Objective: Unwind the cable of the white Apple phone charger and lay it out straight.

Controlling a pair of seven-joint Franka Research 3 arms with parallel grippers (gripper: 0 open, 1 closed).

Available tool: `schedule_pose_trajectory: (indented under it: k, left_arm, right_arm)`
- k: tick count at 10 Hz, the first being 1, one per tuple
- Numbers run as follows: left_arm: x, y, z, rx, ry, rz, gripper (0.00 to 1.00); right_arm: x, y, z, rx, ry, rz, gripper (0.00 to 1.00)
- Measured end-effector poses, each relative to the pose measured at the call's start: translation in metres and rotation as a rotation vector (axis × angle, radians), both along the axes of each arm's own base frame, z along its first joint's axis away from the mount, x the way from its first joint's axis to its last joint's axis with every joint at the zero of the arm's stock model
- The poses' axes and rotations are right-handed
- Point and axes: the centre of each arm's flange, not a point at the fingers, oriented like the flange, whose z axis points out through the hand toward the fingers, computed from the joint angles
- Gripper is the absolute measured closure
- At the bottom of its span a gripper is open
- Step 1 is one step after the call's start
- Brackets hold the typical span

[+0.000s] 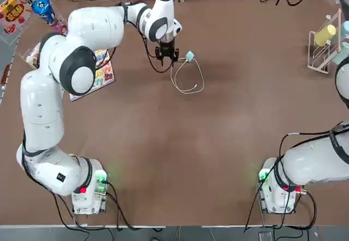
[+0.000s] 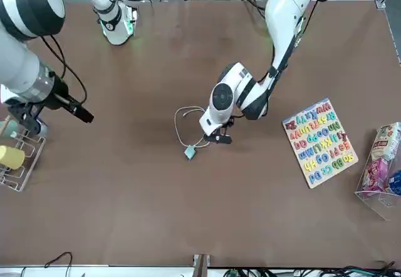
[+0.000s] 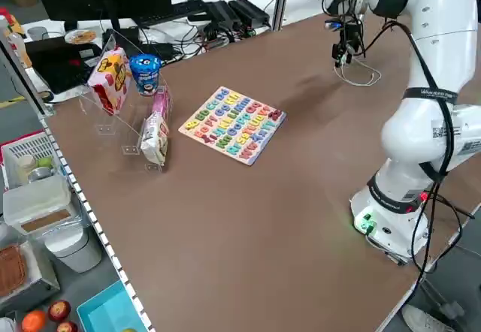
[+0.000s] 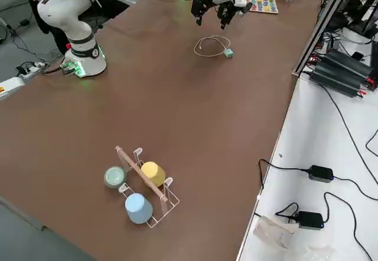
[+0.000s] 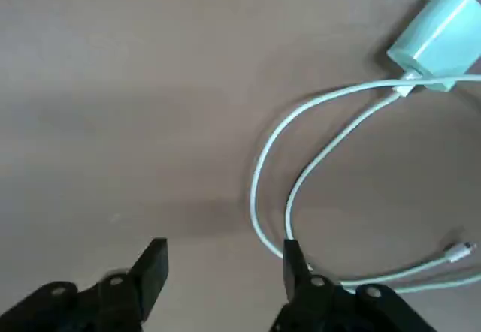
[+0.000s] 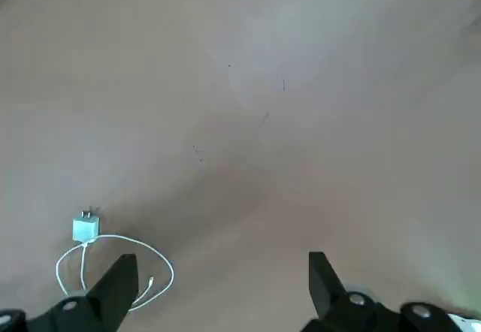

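Brown tabletop [image 1: 163, 159]: bare on the near side, the 2 arm bases along its near edge
Cord [image 5: 252, 197]: 1 loose loop on the table, about midway across and toward the far side, crossing itself by the plug block
Loop's lie: it runs from the block toward the near side, bowed out to left and right, with no single straight axis
Tip [image 5: 460, 252]: free, on the loop's near, right part
Left gripper [image 5: 227, 243]: low at the loop's left, pointing down, 2 fingers parted with nothing between them
Turning point: the loop lies right of and slightly nearer than this claw, its left bow close by 1 finger; a small shift right seems needed before pinching
Nearer arm: left
Block [image 5: 440, 35]: right of the left claw, at the loop's far end
Right gripper [image 6: 224, 272]: raised at far right by the rack [image 1: 309, 50], 2 fingers spread wide, empty, moving
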Motion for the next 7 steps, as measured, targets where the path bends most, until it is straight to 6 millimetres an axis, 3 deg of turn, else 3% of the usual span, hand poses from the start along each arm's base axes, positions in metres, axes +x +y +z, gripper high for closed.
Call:
schedule_pose_trajectory:
  k: [4, 7]
  left_arm:
    - [-0.01, -0.01, -0.036, 0.022, -0.006, 0.01, 0.38]
    - [-0.011, -0.008, -0.052, 0.026, 0.008, 0.014, 0.41]
  right_arm:
    - [0.002, 0.021, -0.014, -0.005, 0.02, -0.019, 0.0]
    - [0.003, 0.022, -0.016, -0.007, 0.025, -0.031, 0.0]
